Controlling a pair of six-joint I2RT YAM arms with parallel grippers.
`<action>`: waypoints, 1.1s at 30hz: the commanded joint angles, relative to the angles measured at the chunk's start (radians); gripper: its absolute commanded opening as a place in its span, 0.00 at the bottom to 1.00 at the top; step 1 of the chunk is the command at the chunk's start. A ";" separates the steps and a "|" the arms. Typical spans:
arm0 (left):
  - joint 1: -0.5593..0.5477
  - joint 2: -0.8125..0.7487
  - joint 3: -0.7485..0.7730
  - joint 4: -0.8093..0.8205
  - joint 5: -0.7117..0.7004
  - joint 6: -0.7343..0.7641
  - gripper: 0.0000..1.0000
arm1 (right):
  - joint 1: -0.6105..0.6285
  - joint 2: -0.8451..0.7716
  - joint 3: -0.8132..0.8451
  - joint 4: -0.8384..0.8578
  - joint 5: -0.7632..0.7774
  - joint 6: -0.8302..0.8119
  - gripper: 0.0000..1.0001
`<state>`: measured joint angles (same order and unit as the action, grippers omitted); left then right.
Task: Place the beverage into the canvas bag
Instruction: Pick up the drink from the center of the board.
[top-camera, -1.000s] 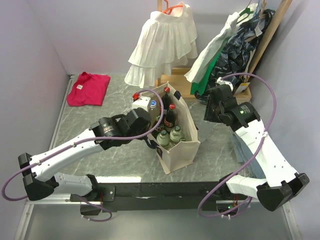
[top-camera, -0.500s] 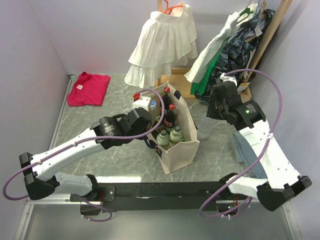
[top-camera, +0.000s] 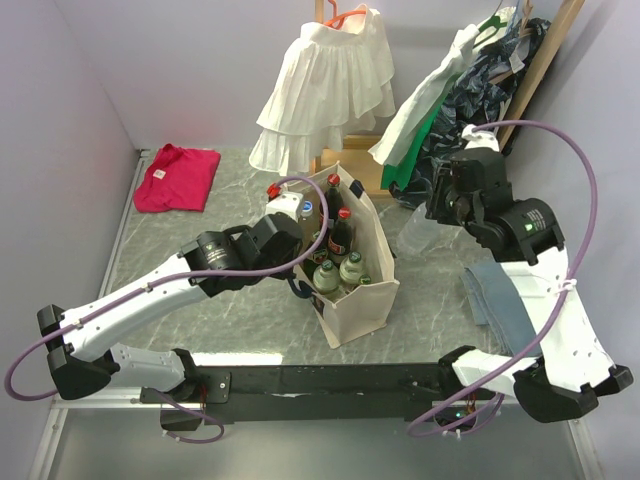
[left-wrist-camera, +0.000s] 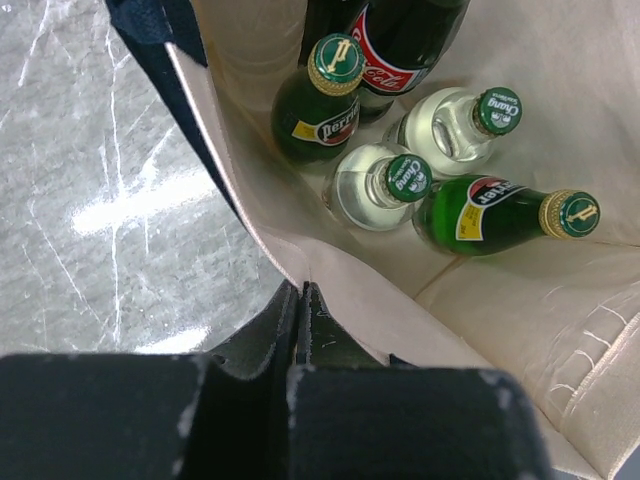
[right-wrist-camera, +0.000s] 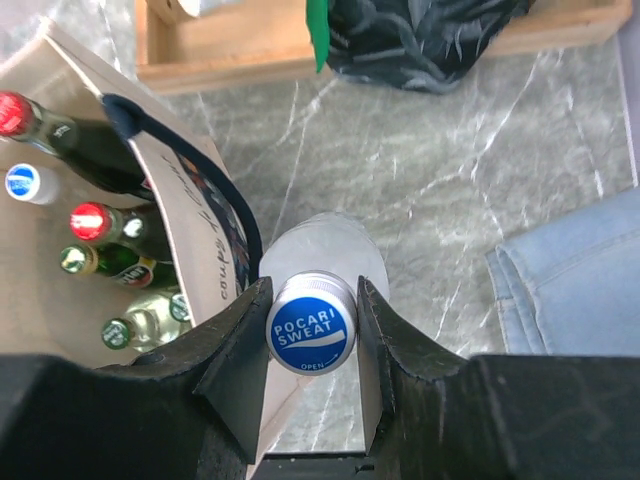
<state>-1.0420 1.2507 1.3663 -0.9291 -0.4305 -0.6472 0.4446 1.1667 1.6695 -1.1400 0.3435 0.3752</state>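
Observation:
The cream canvas bag (top-camera: 362, 300) with navy handles stands mid-table and holds several bottles (left-wrist-camera: 380, 185). My left gripper (top-camera: 298, 283) is shut on the bag's near rim; in the left wrist view (left-wrist-camera: 298, 293) the fingers pinch the canvas edge (left-wrist-camera: 330, 290). My right gripper (top-camera: 447, 207) is shut on the blue Pocari Sweat cap of a translucent bottle (top-camera: 420, 232) and holds it tilted above the table, just right of the bag. In the right wrist view the gripper (right-wrist-camera: 310, 293) clamps the bottle cap (right-wrist-camera: 310, 335), with the bag's open top (right-wrist-camera: 150, 190) to its left.
A red garment (top-camera: 177, 177) lies at the far left. A white ruffled garment (top-camera: 325, 85) and other clothes (top-camera: 470, 90) hang on a wooden rack (top-camera: 362, 172) behind the bag. Folded jeans (top-camera: 500, 300) lie at the right, also in the right wrist view (right-wrist-camera: 570, 270).
My right arm has risen, carrying the bottle with it. My left arm and the bag have not moved.

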 joint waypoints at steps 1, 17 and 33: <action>0.000 -0.042 0.093 0.019 -0.017 0.024 0.01 | 0.000 -0.047 0.108 0.106 0.043 -0.041 0.00; 0.000 -0.045 0.100 0.024 -0.010 0.027 0.01 | 0.000 -0.013 0.374 0.046 -0.069 -0.108 0.00; 0.002 -0.028 0.154 0.015 0.009 0.035 0.01 | 0.000 -0.021 0.522 0.108 -0.270 -0.180 0.00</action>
<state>-1.0382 1.2621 1.4147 -0.9794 -0.4118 -0.6395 0.4446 1.1683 2.0476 -1.2221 0.1390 0.2203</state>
